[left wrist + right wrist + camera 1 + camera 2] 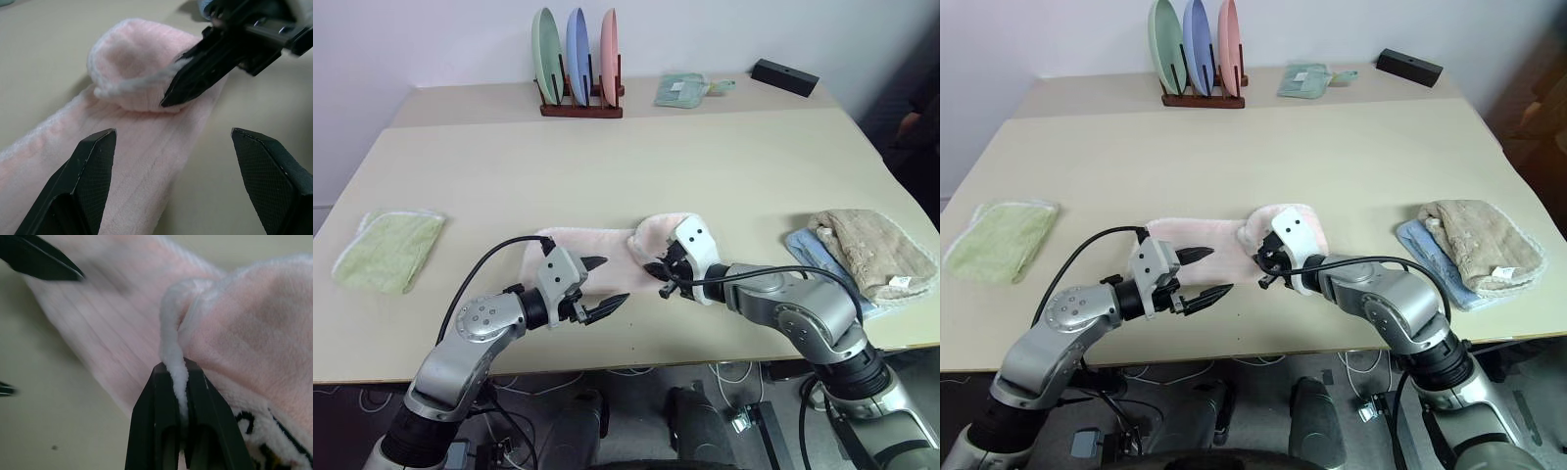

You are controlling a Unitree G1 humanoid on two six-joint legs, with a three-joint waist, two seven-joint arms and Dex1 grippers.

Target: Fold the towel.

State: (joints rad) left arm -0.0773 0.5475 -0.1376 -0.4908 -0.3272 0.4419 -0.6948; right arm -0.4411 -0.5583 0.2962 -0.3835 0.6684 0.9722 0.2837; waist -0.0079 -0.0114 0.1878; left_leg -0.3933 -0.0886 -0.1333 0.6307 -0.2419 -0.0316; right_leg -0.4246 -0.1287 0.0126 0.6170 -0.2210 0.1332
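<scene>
Up at the back of the table [607, 166] stands a dark wooden rack [580, 106] holding three plates on edge: a green plate [545, 54], a blue plate [577, 53] and a pink plate [609, 51], side by side in its slots. Just right of the rack lies a small green thing with a handle, and further right a black box [784, 76].

Near the front edge, the pink towel [607, 250] lies stretched across the middle of the table, its right end lifted and curled over on itself. The right claw [661, 274] is clamped on that raised end, its two fingers pressed together with the white trim [177, 372] pinched between them; dark embroidery shows on the cloth just beside the grip. The left claw [600, 286] hangs with its fingers wide apart over the towel's left part, holding nothing, just beside the right claw.

At the left edge rests a folded light green towel [389, 250]. On the right, a beige towel [871, 250] lies on top of a pale blue cloth [803, 250].
</scene>
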